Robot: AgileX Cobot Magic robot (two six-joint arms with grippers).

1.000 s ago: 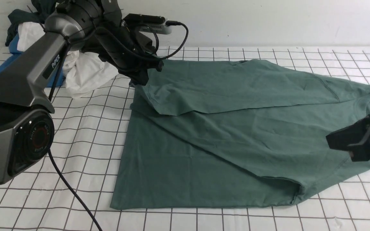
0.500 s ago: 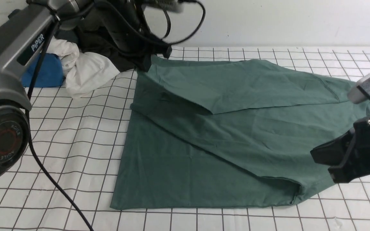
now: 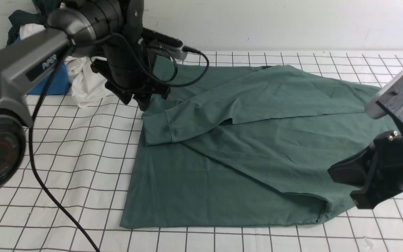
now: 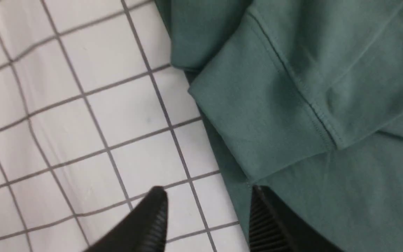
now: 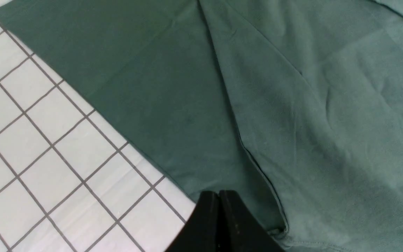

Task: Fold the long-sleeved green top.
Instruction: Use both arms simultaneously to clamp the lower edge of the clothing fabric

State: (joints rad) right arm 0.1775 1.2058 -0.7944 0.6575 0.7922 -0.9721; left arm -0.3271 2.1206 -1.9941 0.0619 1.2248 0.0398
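Left gripper (image 4: pixel 208 196) jaws well apart, empty, beside green long-sleeved top (image 3: pixel 243 147) cuff (image 4: pixel 257 122). Right gripper (image 5: pixel 218 197) closed, empty. Arm lettering (image 3: pixel 44 65) blurred, unreadable.

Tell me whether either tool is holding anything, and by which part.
Nothing is held. The left tool stands open beside the sleeve cuff of the green top; the right tool is shut, with no cloth between its tips.

Arms mask both ends of the green long-sleeved top (image 3: pixel 222 168) on my desk (image 3: pixel 82 168).
Front view: the left arm (image 3: pixel 117 59) covers its far corner and part of the clothes pile (image 3: pixel 86 84); the right arm (image 3: pixel 390 164) hides its right edge; each wrist view crops it.
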